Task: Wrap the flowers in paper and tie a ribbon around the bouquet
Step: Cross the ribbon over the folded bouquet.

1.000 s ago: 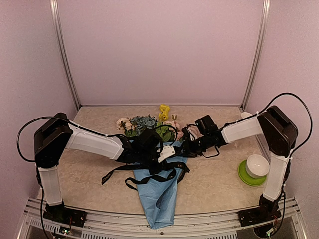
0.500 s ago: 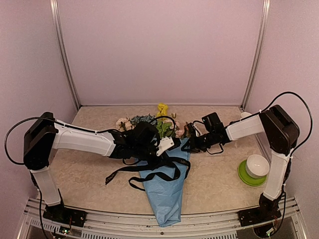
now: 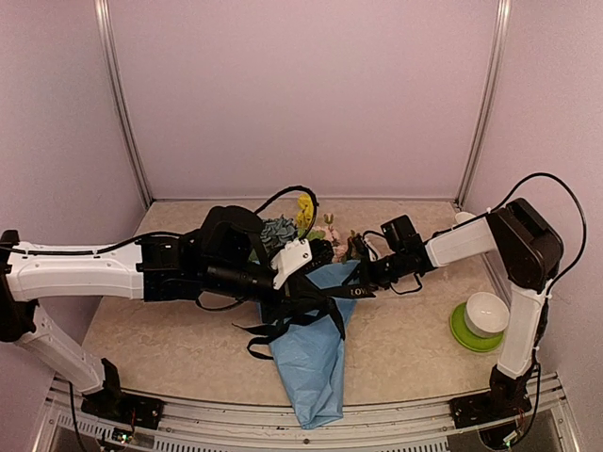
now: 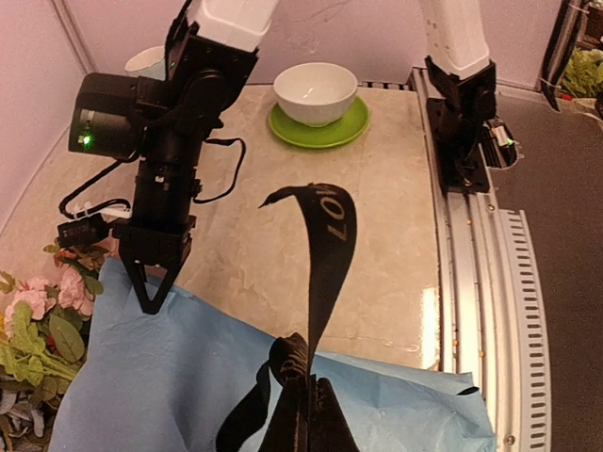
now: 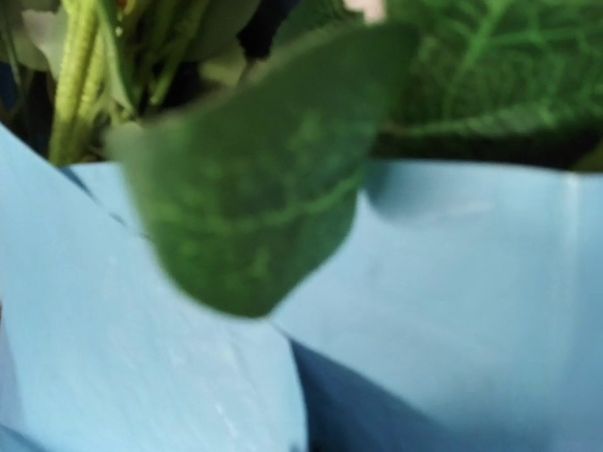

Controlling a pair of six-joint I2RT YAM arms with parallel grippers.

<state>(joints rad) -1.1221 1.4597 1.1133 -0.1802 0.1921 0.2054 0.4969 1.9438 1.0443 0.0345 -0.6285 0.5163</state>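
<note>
Left gripper [image 4: 303, 419] is pressed shut with the black ribbon [image 4: 325, 254] pinched between its fingers. In its wrist view one end of the ribbon arcs up and flops over, pale lettering showing. That hand sits right over the upper part of the paper [image 3: 316, 358]. The arm behind it is stretched long and high, coming in almost flat from the left side of the table [image 3: 170, 330].

Right gripper [image 4: 151, 292] is closed to a point too, tip down on the right top edge of the paper, just beside the flowers [image 3: 279, 231]. I can't tell if it's actually nipping the sheet or only touching it. Its own camera shows just a blurry green leaf, some stems and light blue paper up close. That arm goes up from its base at the right front, bends at the elbow, and the forearm slopes down and left to the cone.

The bouquet [image 3: 311, 311] lies mid-table, blooms toward the back wall [image 3: 301, 94]. The point of the cone pokes over the near edge onto the metal rail [image 3: 188, 405]. Loose ribbon loops drape across the middle of the cone and trail off on its left.

Room-wise, there's bare tabletop on the left under the long arm. On the right there's a gap between the cone and the white bowl [image 3: 487, 311] on its green saucer [image 3: 468, 337].
</note>
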